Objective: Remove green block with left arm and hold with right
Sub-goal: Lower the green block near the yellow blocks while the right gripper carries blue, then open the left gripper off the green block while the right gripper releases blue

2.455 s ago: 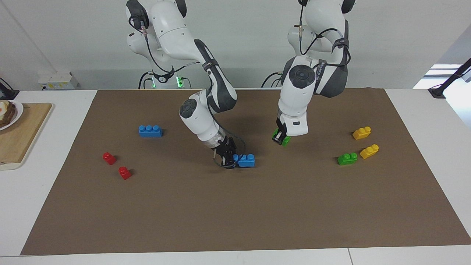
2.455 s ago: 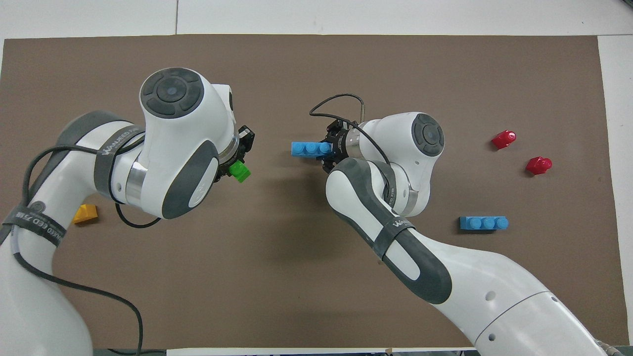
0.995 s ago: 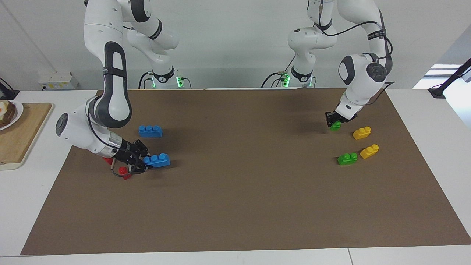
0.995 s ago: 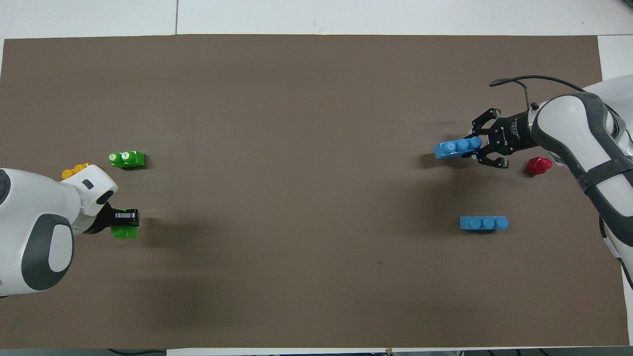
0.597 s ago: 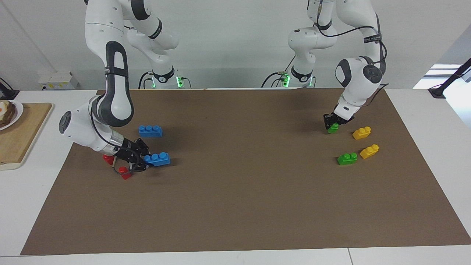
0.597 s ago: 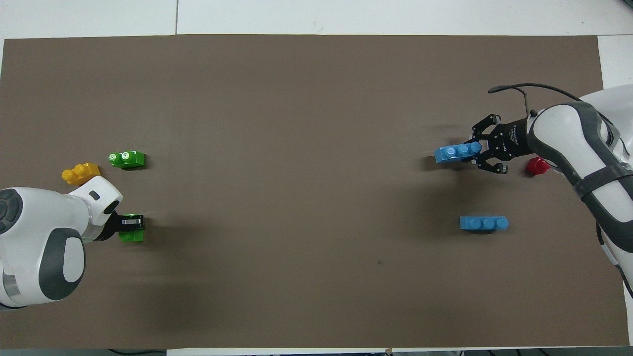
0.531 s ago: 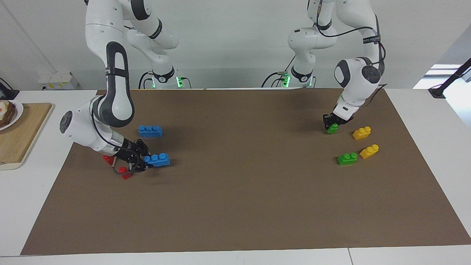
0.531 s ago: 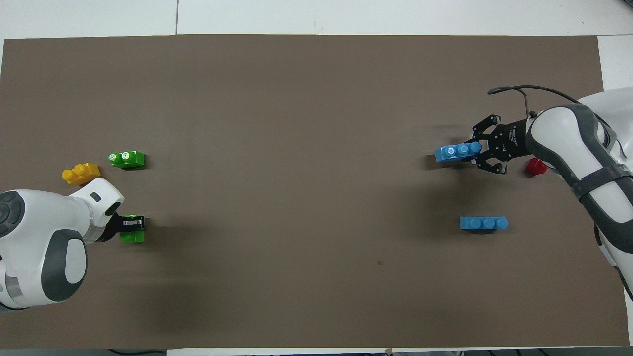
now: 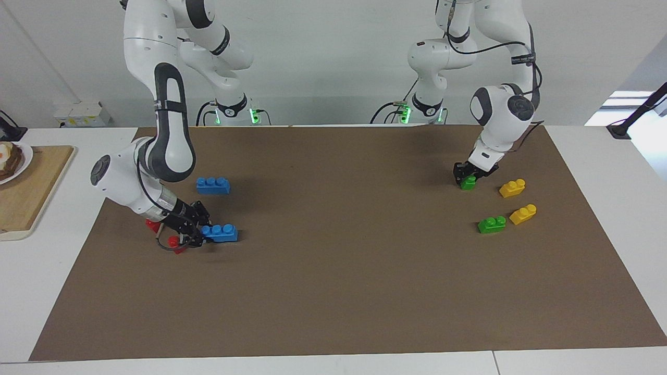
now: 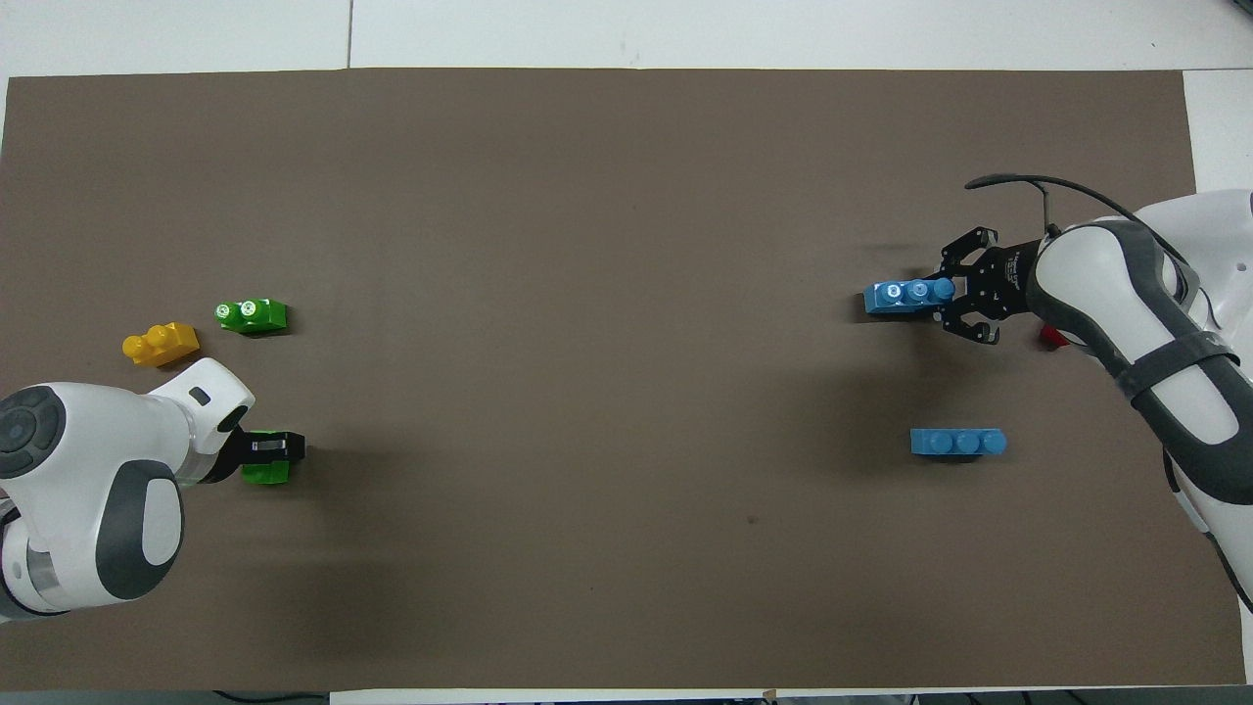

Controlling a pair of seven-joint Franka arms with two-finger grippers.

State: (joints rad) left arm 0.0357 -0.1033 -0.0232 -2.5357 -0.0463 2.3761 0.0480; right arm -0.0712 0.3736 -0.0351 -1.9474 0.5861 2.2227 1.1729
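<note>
A: Where is the small bright green two-stud plastic block point(image 9: 468, 182)?

B: Low on the brown mat point(image 9: 333, 291) at the left arm's end, being let go by the left gripper point(image 9: 468, 175), the arm nearer it.

A: And the right gripper point(image 9: 194, 229)?

B: Well apart, closed on a blue three-stud brick point(image 9: 219, 233).

A: Anything nearby?

B: A second green block point(image 9: 491, 224) and two yellow blocks point(image 9: 512, 188), clear of the grip.

Brown mat point(image 9: 333, 291) covers the table. Loose blue brick point(image 9: 213, 185) and red blocks point(image 9: 153, 225) toward the right arm's end. Two yellow blocks point(image 9: 512, 188) toward the left arm's end. Cutting board point(image 9: 26, 187) off the mat.
</note>
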